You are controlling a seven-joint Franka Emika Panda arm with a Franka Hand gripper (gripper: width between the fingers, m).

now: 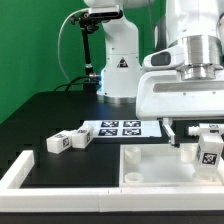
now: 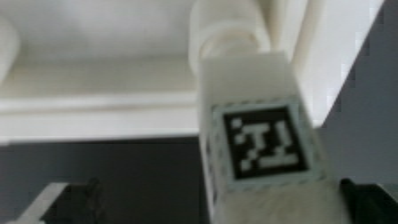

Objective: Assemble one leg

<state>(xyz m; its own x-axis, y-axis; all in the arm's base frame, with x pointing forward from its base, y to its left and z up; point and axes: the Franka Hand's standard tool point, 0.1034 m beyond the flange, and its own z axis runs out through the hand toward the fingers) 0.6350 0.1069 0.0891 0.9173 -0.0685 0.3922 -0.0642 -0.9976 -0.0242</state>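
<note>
I saw the leg (image 2: 267,150) as smooth white plastic carrying a matt black-and-white printed tag. The panel (image 1: 150,165) looked like the same plastic, faintly glossy. The surface (image 1: 40,115) was matt black, and the far green backdrop (image 1: 30,50) was matt too.

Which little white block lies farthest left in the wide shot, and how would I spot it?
Start at the marker board, the flat white sheet of black patterns on the dark table. To the exterior view's left of it lie two small white tagged posts close together. The leg is the outer one, farther from the board than its neighbour.
</note>
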